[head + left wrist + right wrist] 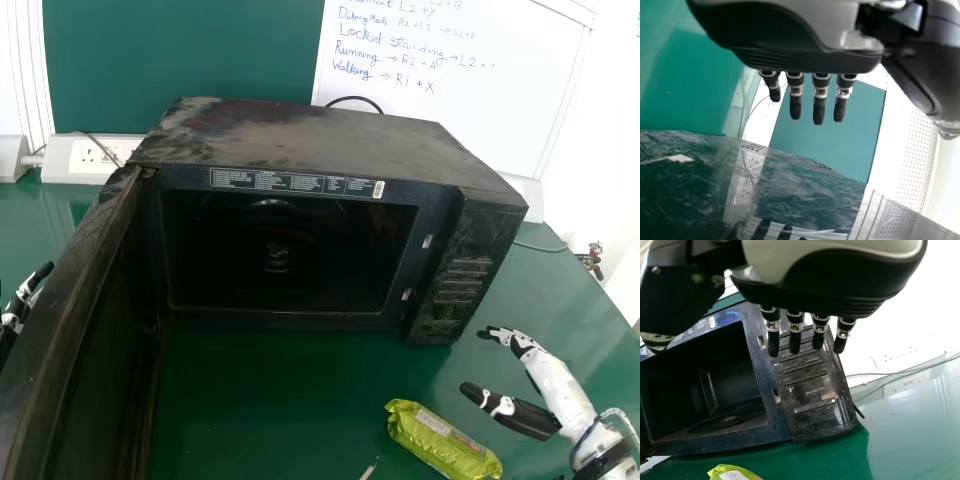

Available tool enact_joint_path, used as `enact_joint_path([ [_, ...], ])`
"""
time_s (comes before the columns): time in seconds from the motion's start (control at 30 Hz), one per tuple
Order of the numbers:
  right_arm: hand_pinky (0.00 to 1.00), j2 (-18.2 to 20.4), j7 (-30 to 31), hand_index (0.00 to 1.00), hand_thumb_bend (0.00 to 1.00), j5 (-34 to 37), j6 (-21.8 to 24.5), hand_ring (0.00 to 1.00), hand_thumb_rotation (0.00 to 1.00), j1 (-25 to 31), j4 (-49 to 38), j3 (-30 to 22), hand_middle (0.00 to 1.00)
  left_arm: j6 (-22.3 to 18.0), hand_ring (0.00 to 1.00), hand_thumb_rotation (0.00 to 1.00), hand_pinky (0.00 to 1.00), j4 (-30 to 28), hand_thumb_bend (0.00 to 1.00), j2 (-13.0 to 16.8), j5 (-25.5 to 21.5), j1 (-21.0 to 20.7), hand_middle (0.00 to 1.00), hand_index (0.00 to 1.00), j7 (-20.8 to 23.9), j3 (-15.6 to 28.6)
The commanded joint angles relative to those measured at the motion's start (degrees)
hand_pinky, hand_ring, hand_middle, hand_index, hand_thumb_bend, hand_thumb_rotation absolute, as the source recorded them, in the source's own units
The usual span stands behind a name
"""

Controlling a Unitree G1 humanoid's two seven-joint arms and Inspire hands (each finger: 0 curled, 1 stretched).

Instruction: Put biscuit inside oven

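While our head view shows the packet [440, 440], the right wrist's adds the turntable [729, 423]; left hand [12, 320] and right hand [524, 412] have straight, spread fingers.

Right robot hand [562, 388] white and black, pale cable [622, 414] at wrist. Left robot hand [14, 308]: black fingertips [818, 117], silvery bands [820, 92].

Left hand [14, 312] was cut off by head view's left edge; open oven door [75, 310] ran past left and bottom edges. Biscuit packet [440, 440] was cropped at bottom there, mostly out of frame in right wrist view. Label [297, 184] print was too small to read. Small item [592, 262], far right, was unidentifiable.
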Motion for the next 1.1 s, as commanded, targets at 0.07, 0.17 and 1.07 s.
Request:
enact_joint_path([
  [0.07, 0.99, -0.55, 0.34, 0.92, 1.0, 0.73, -0.16, 0.97, 0.59, -0.01, 0.25, 0.16, 0.99, -0.23, 0.93, 0.97, 1.0, 0.22, 0.89, -0.02, 0.36, 0.32, 0.93, 0.93, 0.19, -0.16],
  [0.17, 1.0, -0.56, 0.4, 0.93, 1.0, 0.66, 0.09, 0.98, 0.59, -0.02, 0.0, 0.18, 0.99, -0.1, 0.93, 0.96, 1.0, 0.18, 0.89, -0.1, 0.19, 0.21, 0.92, 0.93, 0.34, -0.17],
  [1.07, 0.82, 3.05, -2.54, 0.89, 1.0, -5.4, -0.22, 0.91, 0.57, 4.95, -7.02, 0.39, 0.94, -0.15, 0.93, 0.96, 1.0, -0.26, 0.89, -0.14, 0.27, 0.39, 0.92, 0.93, 0.25, -0.26],
])
